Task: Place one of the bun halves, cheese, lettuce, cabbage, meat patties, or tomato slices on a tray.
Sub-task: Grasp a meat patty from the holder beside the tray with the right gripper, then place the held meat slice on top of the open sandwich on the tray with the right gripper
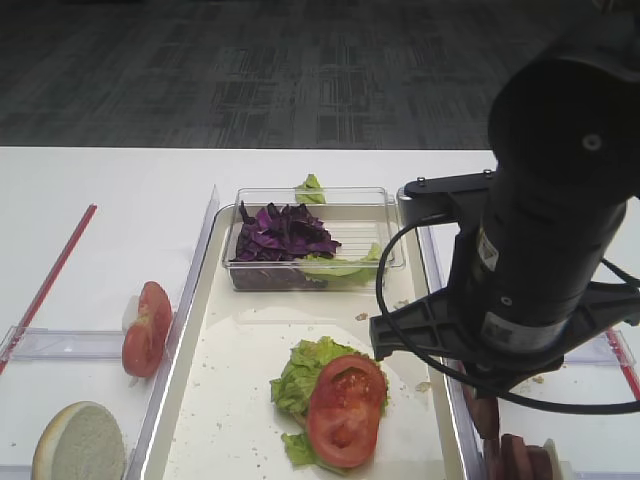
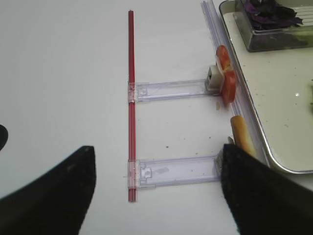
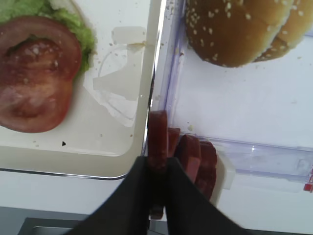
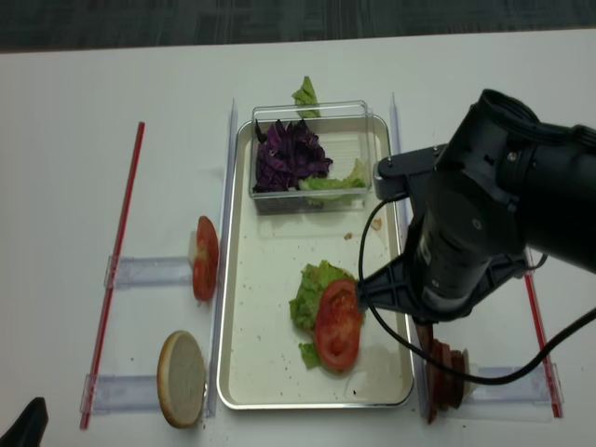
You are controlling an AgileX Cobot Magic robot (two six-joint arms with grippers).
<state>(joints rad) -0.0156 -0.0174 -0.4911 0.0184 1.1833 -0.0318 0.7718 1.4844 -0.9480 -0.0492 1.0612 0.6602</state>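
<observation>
Right tool [image 3: 157, 196] is clamped on one upright meat patty [image 3: 157, 139] beside the tray [image 3: 73, 159]; lifted clear of the rim, it should be laid flat on the tomato slice [image 3: 36, 73].

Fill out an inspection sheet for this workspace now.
Surface: white table.
Job's things: tray holds lettuce under a tomato slice; cabbage in a clear box; meat patties stand on edge outside the tray.
Clutter: crumbs on the tray, red strip.
Grippers: right gripper fingers shut on a meat patty; left gripper open.
Cables: black cable on the right arm.
Surroundings: dark carpet.
</observation>
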